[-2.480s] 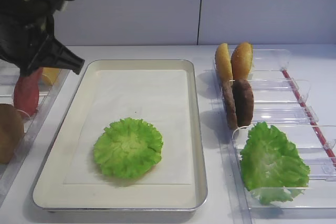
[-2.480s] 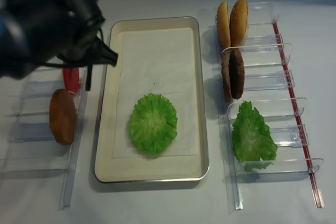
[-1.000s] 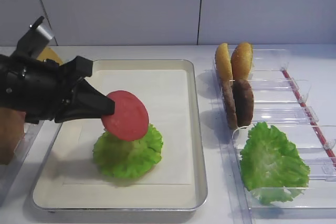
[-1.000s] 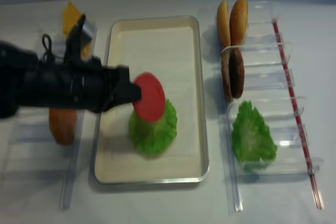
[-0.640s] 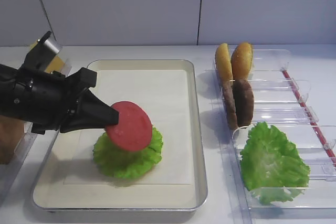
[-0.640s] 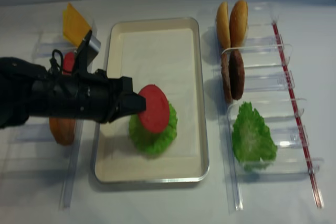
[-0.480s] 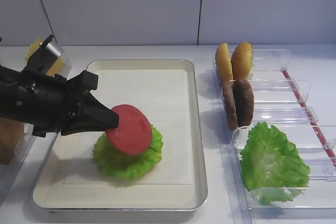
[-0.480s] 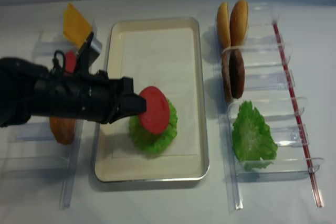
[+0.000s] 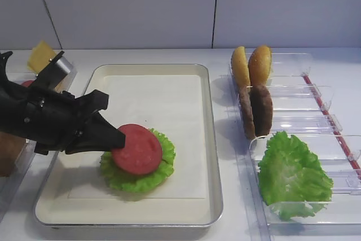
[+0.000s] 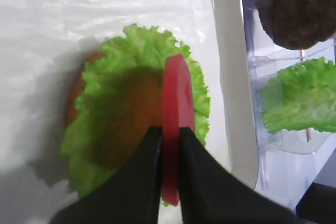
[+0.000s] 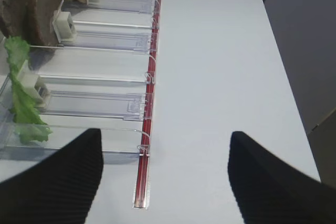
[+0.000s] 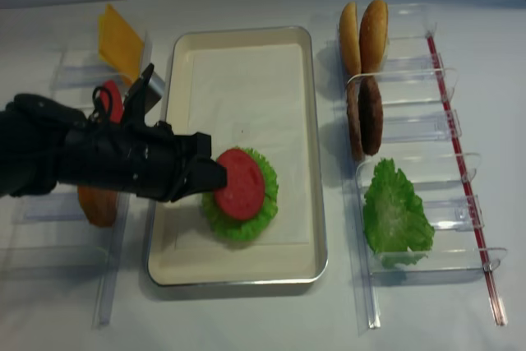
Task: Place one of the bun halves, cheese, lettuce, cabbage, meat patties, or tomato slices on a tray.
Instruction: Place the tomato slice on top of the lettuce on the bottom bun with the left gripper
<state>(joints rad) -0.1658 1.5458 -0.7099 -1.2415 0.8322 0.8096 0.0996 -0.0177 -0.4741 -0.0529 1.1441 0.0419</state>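
Left gripper (image 9: 115,139) clamped on tomato (image 9: 137,148) — slice tilted, low edge touching lettuce (image 9: 161,165) on tray (image 9: 208,139), at 3 o'clock from the fingers. Right gripper (image 11: 165,174) idle, jaws apart.

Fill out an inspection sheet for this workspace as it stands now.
Surface: white table, tray between the racks.
Job's things: tomato slice over lettuce on tray; bun halves, meat patties, cheese in clear racks.
Clutter: nothing seen.
Grippers: left gripper shut on tomato slice; right gripper open, empty.
Cables: wiring on left arm.
Surroundings: white wall panels.
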